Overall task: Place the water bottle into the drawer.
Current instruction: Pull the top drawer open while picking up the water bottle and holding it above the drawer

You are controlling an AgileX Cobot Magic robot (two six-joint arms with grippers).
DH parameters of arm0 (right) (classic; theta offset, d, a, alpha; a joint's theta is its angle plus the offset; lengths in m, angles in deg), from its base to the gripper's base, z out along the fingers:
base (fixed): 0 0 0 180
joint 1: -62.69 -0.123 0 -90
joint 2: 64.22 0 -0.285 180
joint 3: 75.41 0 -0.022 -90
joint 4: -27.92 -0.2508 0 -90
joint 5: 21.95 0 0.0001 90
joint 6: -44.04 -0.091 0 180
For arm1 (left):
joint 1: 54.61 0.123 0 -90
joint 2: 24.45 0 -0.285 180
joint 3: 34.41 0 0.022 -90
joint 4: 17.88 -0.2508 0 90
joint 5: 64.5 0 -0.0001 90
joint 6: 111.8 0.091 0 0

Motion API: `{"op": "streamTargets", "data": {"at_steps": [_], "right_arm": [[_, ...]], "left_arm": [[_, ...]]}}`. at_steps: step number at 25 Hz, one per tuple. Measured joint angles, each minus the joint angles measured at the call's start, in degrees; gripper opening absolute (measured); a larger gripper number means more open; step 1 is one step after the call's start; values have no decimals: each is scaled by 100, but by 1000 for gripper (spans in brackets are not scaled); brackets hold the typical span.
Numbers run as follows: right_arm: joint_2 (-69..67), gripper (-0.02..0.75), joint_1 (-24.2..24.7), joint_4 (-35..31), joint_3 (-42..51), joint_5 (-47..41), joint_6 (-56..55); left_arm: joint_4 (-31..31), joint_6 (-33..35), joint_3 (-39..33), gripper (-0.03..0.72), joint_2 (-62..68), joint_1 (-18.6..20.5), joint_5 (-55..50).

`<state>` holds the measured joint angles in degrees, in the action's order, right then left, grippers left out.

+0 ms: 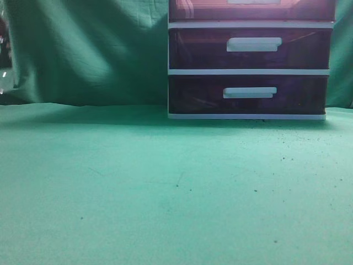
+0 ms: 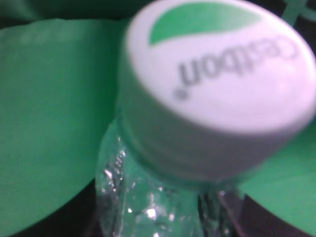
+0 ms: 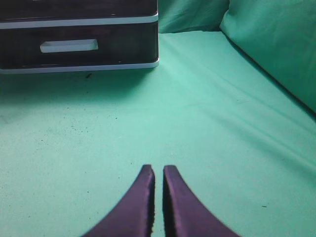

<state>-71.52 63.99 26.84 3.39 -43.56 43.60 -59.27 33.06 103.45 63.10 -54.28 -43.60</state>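
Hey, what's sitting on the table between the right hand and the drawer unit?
Nothing: in the right wrist view, only bare green cloth separates the right hand from the drawer unit.

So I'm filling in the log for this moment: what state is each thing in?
water bottle: white cap on, close under the left wrist camera; any grip on it is out of view
top drawer: mostly cropped, cannot tell
middle drawer: closed
bottom drawer: closed
right claw: shut, empty, above the green cloth
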Motion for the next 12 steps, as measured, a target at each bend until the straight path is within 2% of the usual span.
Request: {"op": "streamTargets", "data": {"at_steps": [2,5,6,8,10,12], "right_arm": [[0,50,0,0,0,0,0],[0,50,0,-51,0,107,0],[0,50,0,-155,0,275,0],[0,50,0,-548,13,1304,-92],[0,50,0,-707,13,2310,-130],[0,50,0,-783,13,2992,-139]], "left_arm": [[-999,-979,160,282,-306,0,-14],[-2956,-2863,487,282,-791,0,42],[-3558,-3595,634,282,-907,0,91],[-5038,-5017,943,282,-1115,-100,283],[-5816,-5874,1241,282,-1204,-266,692],[-6134,-6269,1504,282,-1250,-457,1031]]}}
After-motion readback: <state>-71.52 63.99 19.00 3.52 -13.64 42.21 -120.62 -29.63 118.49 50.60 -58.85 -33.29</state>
